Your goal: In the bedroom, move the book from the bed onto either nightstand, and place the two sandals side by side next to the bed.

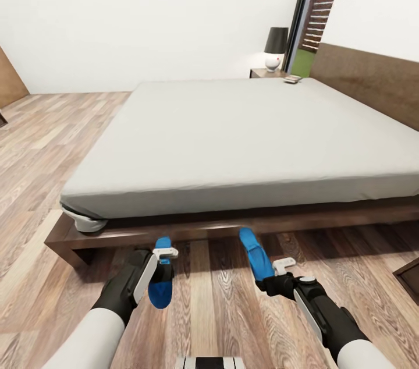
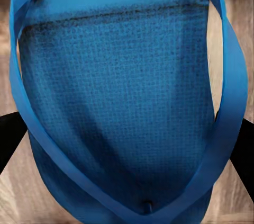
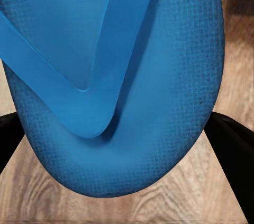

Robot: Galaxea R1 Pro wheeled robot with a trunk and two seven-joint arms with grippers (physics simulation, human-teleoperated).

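Note:
Two blue sandals are held above the wood floor in front of the bed (image 1: 250,136). My left gripper (image 1: 159,269) is shut on the left sandal (image 1: 161,284), which spans the left wrist view (image 2: 127,102) between black fingers (image 2: 9,142). My right gripper (image 1: 269,277) is shut on the right sandal (image 1: 255,252), whose sole and straps are close up in the right wrist view (image 3: 121,86). Both sandals hang a short way from the bed frame. The book (image 1: 293,79) lies small at the mattress's far corner. The nightstand (image 1: 263,73) stands just beyond it.
A black-shaded lamp (image 1: 275,48) stands on the nightstand beside the tall window (image 1: 326,2). A pale rounded object (image 1: 86,220) rests on the bed frame's near left corner. A dark furniture corner (image 1: 409,277) juts in at the right. Open plank floor (image 1: 52,142) stretches left.

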